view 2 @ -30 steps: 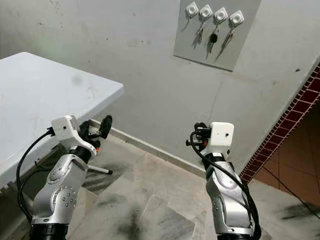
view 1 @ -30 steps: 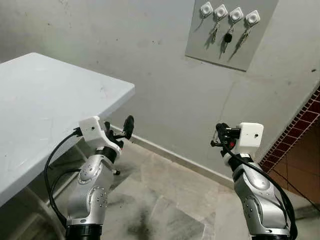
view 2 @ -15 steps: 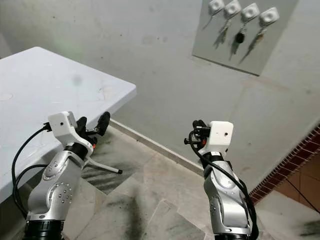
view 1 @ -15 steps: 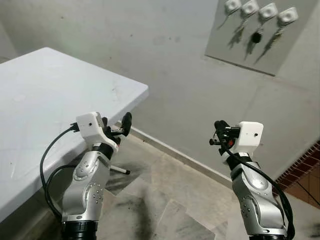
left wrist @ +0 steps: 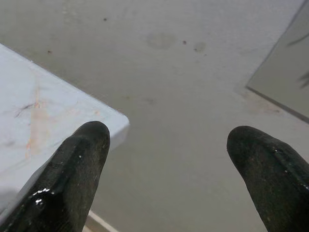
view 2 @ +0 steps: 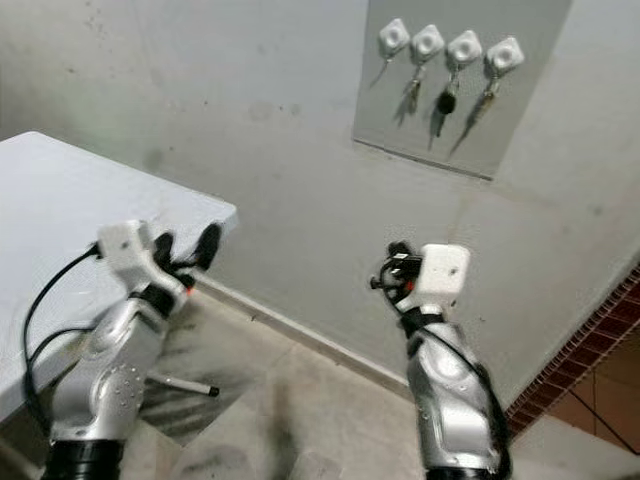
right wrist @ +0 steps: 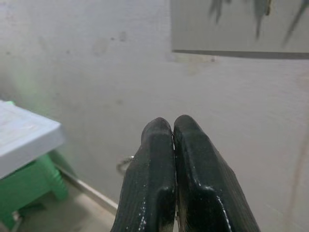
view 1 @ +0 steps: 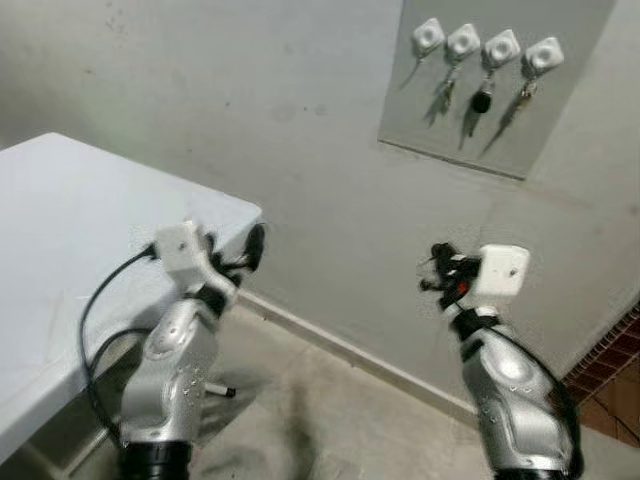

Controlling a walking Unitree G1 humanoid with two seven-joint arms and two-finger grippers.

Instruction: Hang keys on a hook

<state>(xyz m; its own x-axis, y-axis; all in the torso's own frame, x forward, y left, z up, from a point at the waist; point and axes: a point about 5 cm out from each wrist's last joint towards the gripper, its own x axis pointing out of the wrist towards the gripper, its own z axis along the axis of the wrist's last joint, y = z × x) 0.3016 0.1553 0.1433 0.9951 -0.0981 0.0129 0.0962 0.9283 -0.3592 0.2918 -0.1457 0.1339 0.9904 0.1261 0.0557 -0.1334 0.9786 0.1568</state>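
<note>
Nearest to us, the right end effector [view 2: 385,273] was raised at the near right, fingers pressed together in the wrist view [right wrist: 159,159], with a thin metal ring [right wrist: 124,164] showing beside them. We judged this to be the key ring pinched there, though the keys themselves could not be made out.

The left end effector [view 1: 240,255] was raised at the near left, its two fingers [left wrist: 79,159] spread wide and holding nothing.

Change noted: against the pictures of half a second earlier, the whole view had swung. The hook board sat lower and further left in frame, and less floor showed. We took this as the camera turning, not the things moving. Both arms kept much the same pose. For the task, this meant the robot was squaring up to the board, with the hanging itself not yet begun.

Left, near to middle: a white worktop [view 1: 60,240], its corner just beyond the left end effector.

Below it: a green stool [right wrist: 34,181].

Far, upper right: a grey board [view 1: 490,110] on the wall carrying four white hooks [view 1: 428,35]. The leftmost hook seemed to carry little or nothing; the other three held hanging keys [view 1: 482,98].

Obstruction: none between the right end effector and the board. The board stood well apart and high above it.
</note>
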